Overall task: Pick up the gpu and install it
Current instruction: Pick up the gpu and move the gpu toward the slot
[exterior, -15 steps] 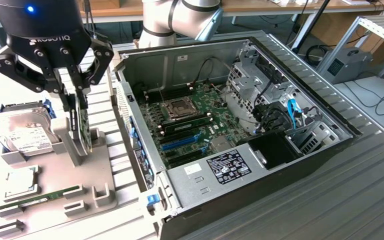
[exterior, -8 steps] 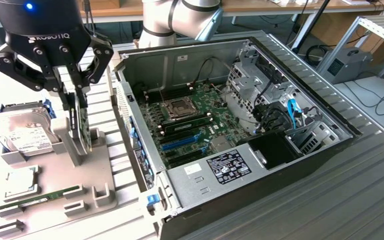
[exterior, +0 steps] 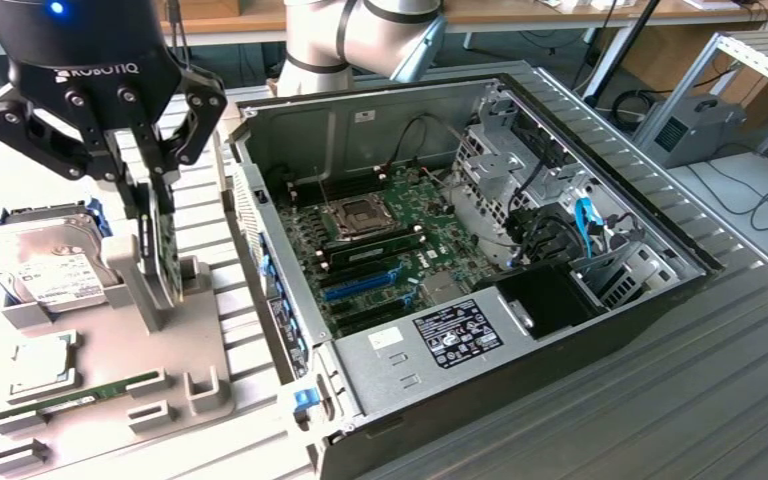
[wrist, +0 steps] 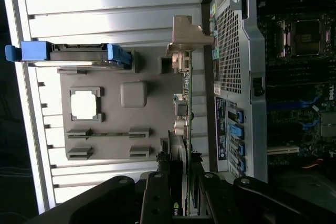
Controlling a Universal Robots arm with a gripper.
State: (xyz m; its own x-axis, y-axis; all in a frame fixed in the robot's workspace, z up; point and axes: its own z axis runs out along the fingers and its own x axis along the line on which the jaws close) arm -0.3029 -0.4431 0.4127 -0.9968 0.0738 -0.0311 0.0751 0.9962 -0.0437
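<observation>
Black and thin, the gpu point(exterior: 160, 245) hangs from the claw above the grey parts stand point(exterior: 195, 345), on the exterior view's left of the open computer case point(exterior: 267, 235). The claw point(exterior: 148, 195) hangs straight above it, mostly closed, with one finger against each face of the card near its upper edge. In the wrist view no gap shows between the fingers point(wrist: 160, 192) and the card, so the claw has the gpu in its grip. The card's lower edge is clear of the stand. Its metal bracket point(wrist: 185, 38) is at the end far from the claw.

A silver hard drive point(exterior: 44, 265) with a white label is propped on the same stand, on the exterior view's left of the gpu. A square silver chip point(exterior: 40, 365) and a narrow green memory stick point(exterior: 84, 393) lie nearer the camera. The stand rests on a ribbed metal counter point(exterior: 704, 390).

The case lies on its side with the panel off. Its green motherboard point(exterior: 384, 235) faces up, with a bare processor socket point(exterior: 355, 215) and a blue expansion slot point(exterior: 357, 285) near the wall closest to the stand. A labelled power supply point(exterior: 458, 335) fills the near corner.
</observation>
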